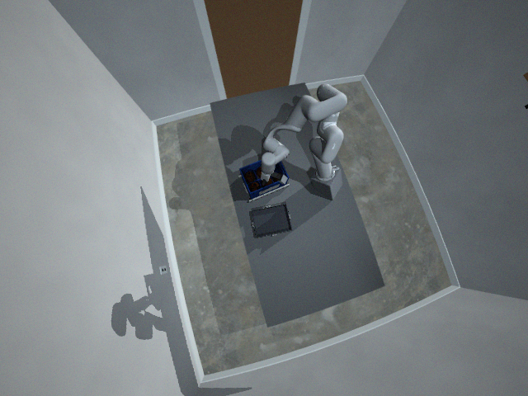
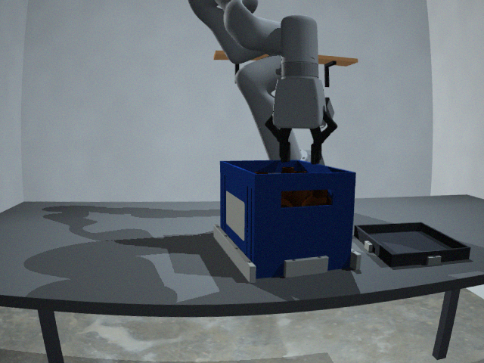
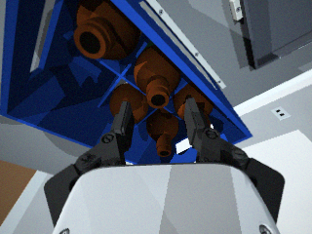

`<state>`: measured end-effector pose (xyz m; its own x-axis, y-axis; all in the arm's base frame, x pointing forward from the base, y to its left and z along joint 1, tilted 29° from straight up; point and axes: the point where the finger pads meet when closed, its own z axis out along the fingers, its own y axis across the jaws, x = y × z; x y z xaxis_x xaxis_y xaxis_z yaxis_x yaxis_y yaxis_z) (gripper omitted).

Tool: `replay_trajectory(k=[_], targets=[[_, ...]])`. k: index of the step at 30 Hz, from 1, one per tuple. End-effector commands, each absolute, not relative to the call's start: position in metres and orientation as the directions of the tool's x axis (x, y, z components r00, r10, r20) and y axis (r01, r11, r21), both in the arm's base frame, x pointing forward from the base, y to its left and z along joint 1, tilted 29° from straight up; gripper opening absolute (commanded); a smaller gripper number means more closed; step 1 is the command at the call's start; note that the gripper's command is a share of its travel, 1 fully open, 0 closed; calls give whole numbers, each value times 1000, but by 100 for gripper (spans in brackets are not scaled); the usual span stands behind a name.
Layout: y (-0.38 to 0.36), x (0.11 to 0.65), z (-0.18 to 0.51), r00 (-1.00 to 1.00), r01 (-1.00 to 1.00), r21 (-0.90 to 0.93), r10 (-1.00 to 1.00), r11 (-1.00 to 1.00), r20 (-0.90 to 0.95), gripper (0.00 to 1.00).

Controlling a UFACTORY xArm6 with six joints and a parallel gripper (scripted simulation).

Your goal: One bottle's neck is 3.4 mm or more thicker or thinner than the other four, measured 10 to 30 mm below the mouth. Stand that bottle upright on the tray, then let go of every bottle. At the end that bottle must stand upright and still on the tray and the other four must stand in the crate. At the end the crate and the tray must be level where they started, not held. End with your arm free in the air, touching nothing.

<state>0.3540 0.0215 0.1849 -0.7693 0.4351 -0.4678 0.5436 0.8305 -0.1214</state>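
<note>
Exterior view: the jaws [image 1: 265,181] [image 2: 300,160] stand apart at the rim of the blue crate [image 1: 268,190] [image 2: 305,230] [image 3: 187,58], which holds brown bottles [image 3: 157,78]. The black tray [image 1: 288,218] [image 2: 426,255] [image 3: 253,49] lies beside it on the desk [image 1: 323,264] [image 2: 128,273], bottle-free.

I'm looking at a deep blue crate [image 1: 267,190] [image 2: 305,230] [image 3: 63,132] with a plain pale grey panel on its side, and rusty orange-brown bottles [image 3: 157,73] inside. My tool [image 1: 265,176] [image 2: 300,159] [image 3: 158,109] shows black fingers under a light grey body, the tray [image 1: 270,233] [image 2: 426,255] [image 3: 263,54] is black, and the counter [image 1: 315,264] [image 2: 128,281] is dark grey above a floor [image 1: 384,191] [image 2: 195,336] mottled in tan and grey.
</note>
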Motion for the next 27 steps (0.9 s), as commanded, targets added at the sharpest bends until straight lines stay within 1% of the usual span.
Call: replay_trajectory(k=[1,27], targets=[[22,355,186,-768,543,-119,435,831,-470,65],[13,364,163,-768,543,-119,435,831,-470,65]])
